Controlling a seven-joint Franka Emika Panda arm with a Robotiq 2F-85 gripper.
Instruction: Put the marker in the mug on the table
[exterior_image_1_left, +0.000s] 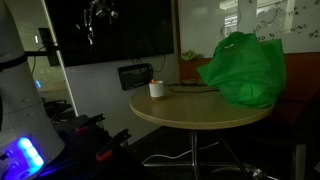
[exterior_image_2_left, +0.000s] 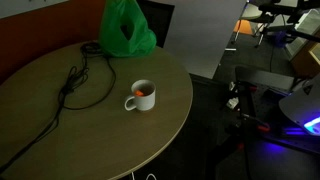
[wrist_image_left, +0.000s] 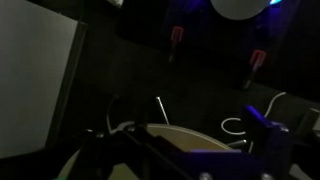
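The white mug (exterior_image_2_left: 141, 97) stands on the round tan table (exterior_image_2_left: 60, 130). The orange-red marker (exterior_image_2_left: 144, 92) shows inside the mug. In an exterior view the mug (exterior_image_1_left: 156, 89) stands near the edge of the table (exterior_image_1_left: 190, 112), and the marker shows there. My gripper (exterior_image_1_left: 95, 20) hangs high above, away from the table, in front of a dark screen. In the wrist view its fingers (wrist_image_left: 185, 150) are spread apart and empty, and the table edge (wrist_image_left: 190, 138) shows far below.
A large green bag (exterior_image_1_left: 243, 68) sits on the table and also shows in an exterior view (exterior_image_2_left: 127, 30). A black cable (exterior_image_2_left: 85, 80) runs across the top. A black box-like device (exterior_image_1_left: 135, 75) stands behind the mug. The robot base with blue lights (exterior_image_2_left: 300, 105) is beside the table.
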